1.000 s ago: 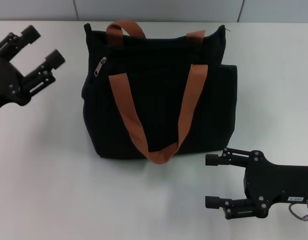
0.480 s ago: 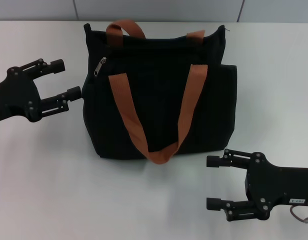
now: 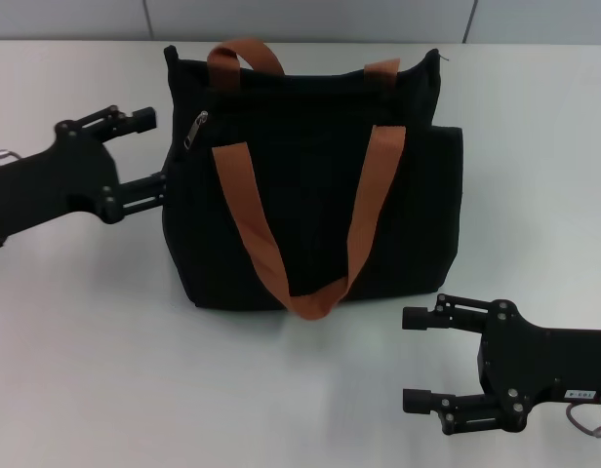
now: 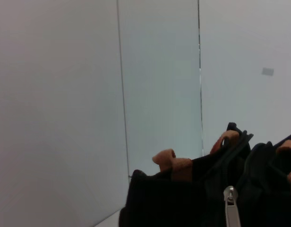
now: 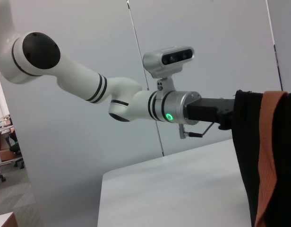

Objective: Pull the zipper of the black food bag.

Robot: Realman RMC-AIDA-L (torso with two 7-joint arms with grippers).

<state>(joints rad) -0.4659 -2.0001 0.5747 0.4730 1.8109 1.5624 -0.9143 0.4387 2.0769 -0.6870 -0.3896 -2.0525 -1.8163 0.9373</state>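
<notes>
Nearby, released left end effector [image 3: 156, 151] flanks black food bag [image 3: 310, 195]; zipper [image 3: 196, 129] unobstructed.

No text can be read; a small white label on the right end effector [image 3: 432, 359] is illegible.

Black food bag [image 3: 310, 185], orange-brown straps [image 3: 250, 229], silver zipper [image 3: 196, 129], white table [image 3: 86, 322].

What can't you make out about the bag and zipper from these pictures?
- Head view: the black food bag hides its own far side and its inside.
- Left wrist view: the zipper is cut off by the picture's edge.
- Head view: whether the left gripper touches the bag; too close to tell.
</notes>
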